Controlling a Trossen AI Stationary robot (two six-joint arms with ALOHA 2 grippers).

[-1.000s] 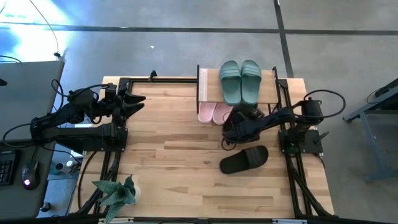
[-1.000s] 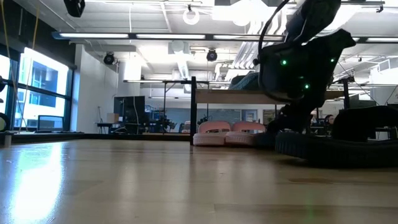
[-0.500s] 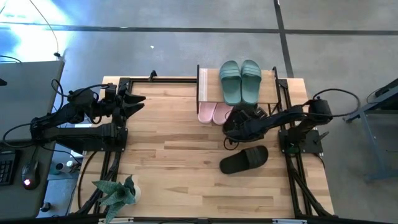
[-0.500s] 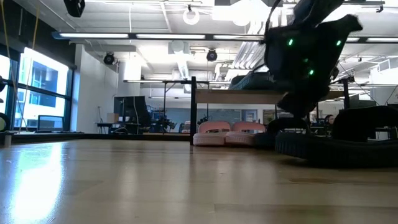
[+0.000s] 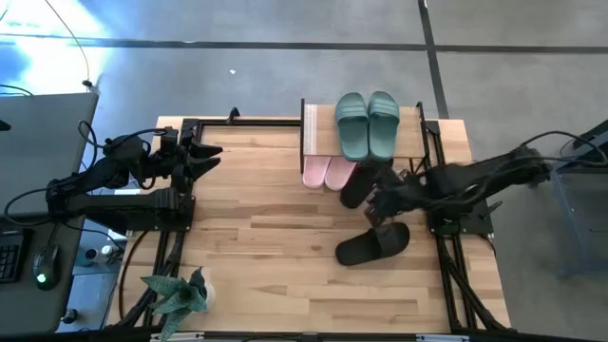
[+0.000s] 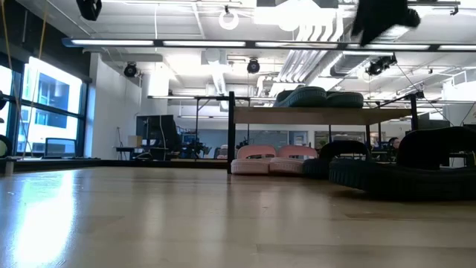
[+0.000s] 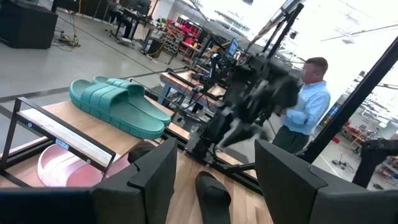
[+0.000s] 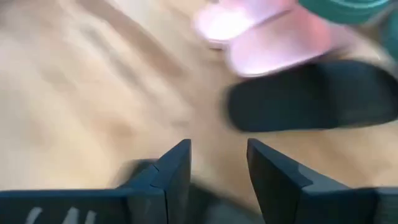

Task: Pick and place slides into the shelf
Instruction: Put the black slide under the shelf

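1. The left gripper (image 5: 204, 157) waits at the bench's (image 5: 266, 275) left edge, jaws wide, holding nothing, likely parked clear.
2. The shelf (image 5: 313, 112) carries the green slides (image 5: 367, 123) on top and the pink slides (image 5: 327, 172) beneath, presumably paired by colour.
3. One black slide (image 5: 359, 181) lies beside the pink pair; the other black slide (image 5: 372, 244) lies loose on the bench.
4. The right gripper (image 5: 378, 204) hangs between them, jaws wide, empty.
5. No readable writing.

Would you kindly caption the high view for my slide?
Right gripper open above table between two black slides; green pair tops shelf.
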